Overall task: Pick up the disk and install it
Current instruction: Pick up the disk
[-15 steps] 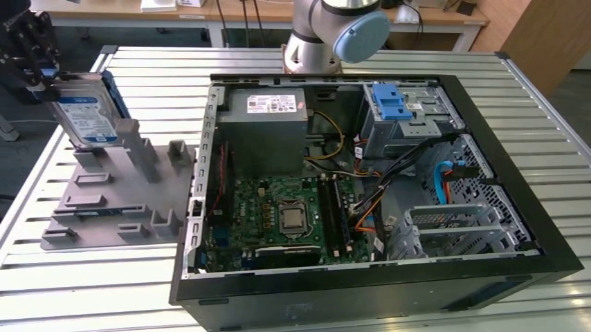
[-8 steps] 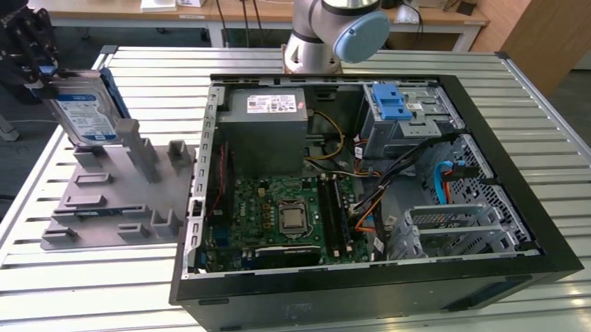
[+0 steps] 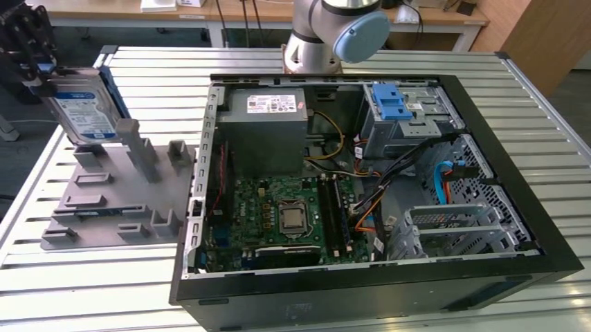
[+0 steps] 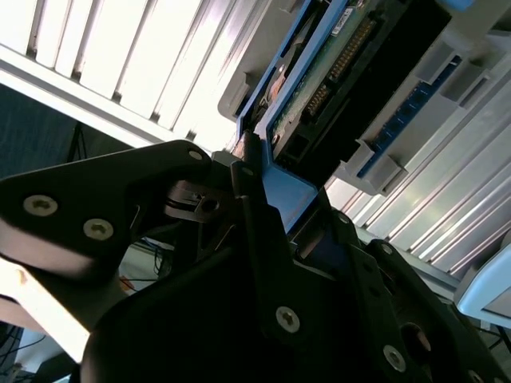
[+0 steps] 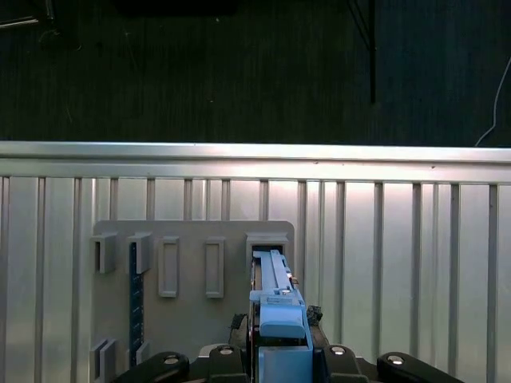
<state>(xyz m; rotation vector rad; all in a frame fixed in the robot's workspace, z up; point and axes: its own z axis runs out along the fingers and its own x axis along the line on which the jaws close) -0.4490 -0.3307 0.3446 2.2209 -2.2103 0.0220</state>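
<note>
Slatted metal table (image 3: 83,290); pincer (image 3: 39,69) apparently clamped on the disk (image 3: 83,111), by grey fixture (image 3: 102,190).

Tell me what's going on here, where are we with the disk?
The tool is closed on the upper end of the disk, holding it upright over the grey rack at the exterior view's left. The disk's lower end sits at one of the rack's slots, and I cannot tell whether it has cleared it. The open computer case lies beside the rack on the slatted table, and the disk is not in it yet.
</note>
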